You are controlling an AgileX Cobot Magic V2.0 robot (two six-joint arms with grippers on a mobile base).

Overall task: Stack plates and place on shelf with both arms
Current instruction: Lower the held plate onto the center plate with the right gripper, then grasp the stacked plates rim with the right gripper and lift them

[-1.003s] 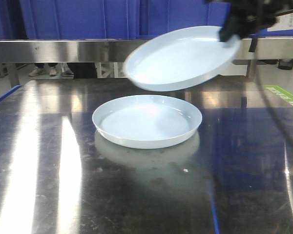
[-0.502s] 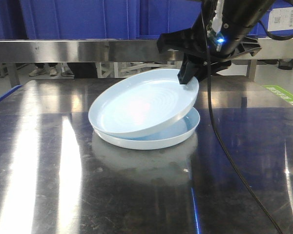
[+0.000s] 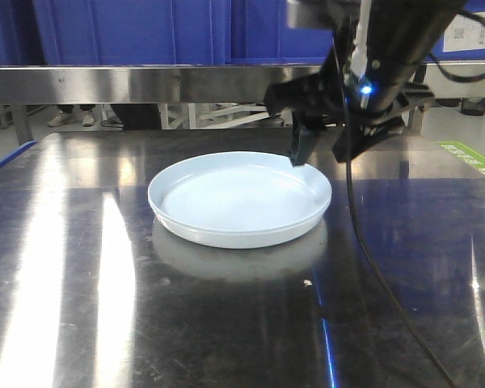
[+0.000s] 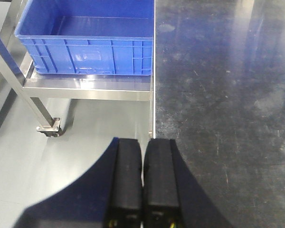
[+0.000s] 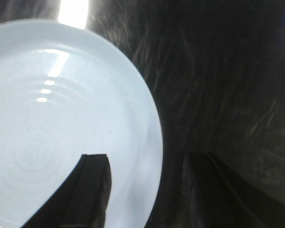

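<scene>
**A:** Pale bluish-white on dark steel: the plates (image 3: 238,198) sit nested in the middle of the table (image 3: 81,283), so snugly that from the front they read almost as 1 dish. Why is the right gripper (image 3: 322,152) at the far-right rim?

**B:** That rim is where it had its hold. Half a second back the upper plate was tilted, its near-left edge resting on the lower plate while the jaws pinched the high side. A second back it hung clear above, up and to the right. Now it lies flat. Lowering 1 edge first looks like a way to let it settle without clattering.

**A:** And the jaws at this moment?

**B:** Spread wide, gripping nothing. The wrist view shows 1 finger (image 5: 92,190) over the plate's inside and the other over bare steel, with the rim passing between them. Whether the inner finger touches the plate I cannot tell.

**A:** What about the left gripper (image 4: 143,180)?

**B:** Its 2 pads (image 4: 130,185) are pressed together with nothing between them. It hovers over the table's left edge, with a blue crate (image 4: 85,42) on a lower rack beyond. It is well apart from the stack, I'd judge to keep clear during stacking.

**A:** So stacking looks done?

**B:** I'd say so. Putting the pair away with both arms is not yet begun, and the left would need to reach the opposite rim.
</scene>
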